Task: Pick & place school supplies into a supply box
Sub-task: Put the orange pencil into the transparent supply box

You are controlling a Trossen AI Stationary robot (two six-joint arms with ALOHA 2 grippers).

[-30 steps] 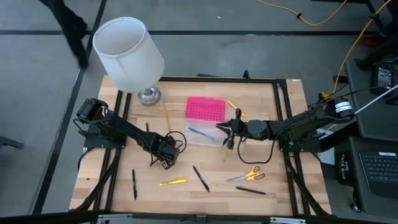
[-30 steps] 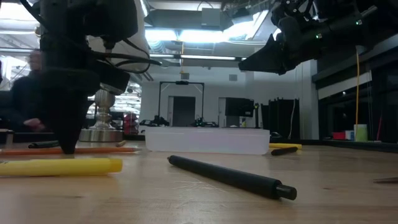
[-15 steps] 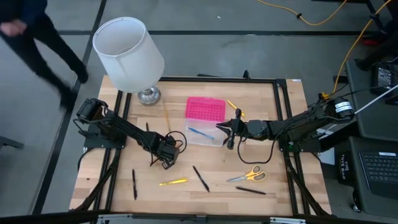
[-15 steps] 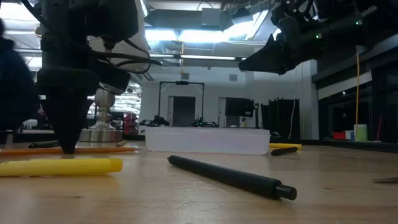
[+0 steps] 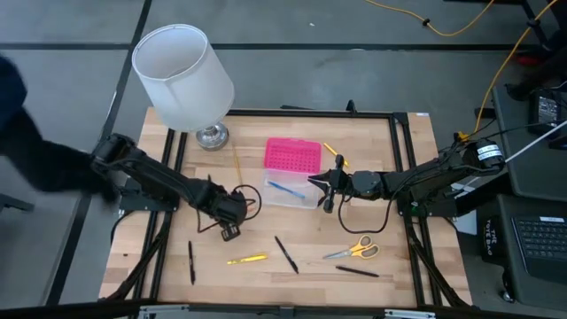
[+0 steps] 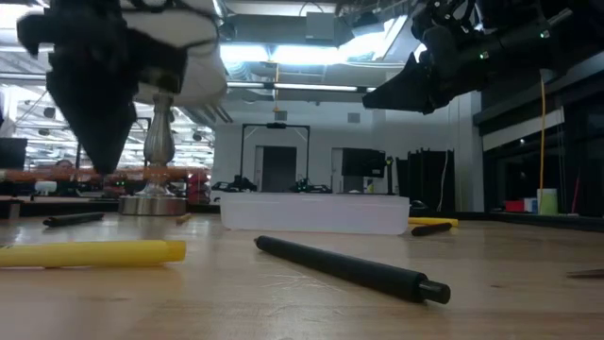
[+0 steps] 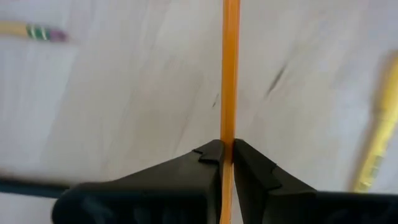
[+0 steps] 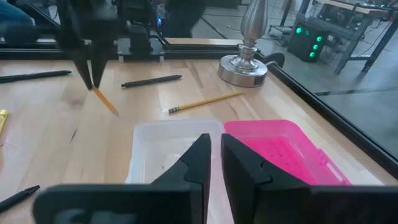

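— One pencil was off the wood! A second earlier the left gripper was nose-down on the worktop, its jaws closing. Now it had risen clear, left of the middle of the worktop.

— And it hadn't come up empty?

— No. The left wrist view showed the orange pencil clenched between the two dark fingers, running straight through them. From table height the pencil hung level in the air, no longer lying on the boards.

— Where was the supply box?

— Unmoved, just right of that gripper, toward the far edge. Its clear base lay open with the pink lid folded back behind it. A blue pen was already inside.

— And the right gripper?

— It hadn't stirred. It hovered at the box's right end, jaws a narrow slit apart, grasping nothing.

— So what did the lift mean?

— I'd say the pick was done and the carry was next, a short trip rightward over the clear base. The grip looked off the pencil's middle, so it could tip on the way.

— Much left afterwards?

— Plenty. A yellow pen, a black pen and the scissors all lay near the front edge.
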